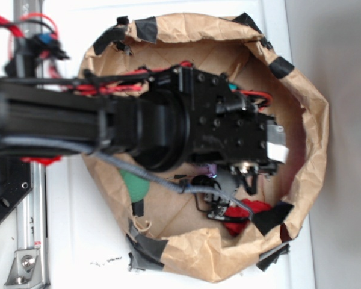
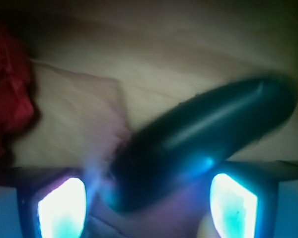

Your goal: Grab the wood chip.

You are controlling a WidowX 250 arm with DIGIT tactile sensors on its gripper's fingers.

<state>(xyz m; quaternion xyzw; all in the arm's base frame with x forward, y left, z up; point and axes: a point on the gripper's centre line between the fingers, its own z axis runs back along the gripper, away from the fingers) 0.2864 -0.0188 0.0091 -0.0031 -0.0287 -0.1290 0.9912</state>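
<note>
The wood chip does not show in either view. In the wrist view a smooth dark green capsule [image 2: 203, 139] lies slantwise on the brown paper [image 2: 154, 49]. Its lower end reaches in between my two glowing pads [image 2: 62, 208]. My gripper [image 2: 146, 208] is open, the pads stand wide apart, and a gap shows on each side of the capsule. In the exterior view the black arm covers the middle of the paper basin. There the gripper [image 1: 248, 173] points down near the basin's right side, and what lies under it is hidden.
The crumpled brown paper basin [image 1: 313, 120], taped with black strips, rings the work area. A red cloth [image 1: 243, 214] [image 2: 7, 104] lies by the gripper. A green rounded thing [image 1: 135, 188] peeks out under the arm. A grey cable [image 1: 168, 180] trails across the basin.
</note>
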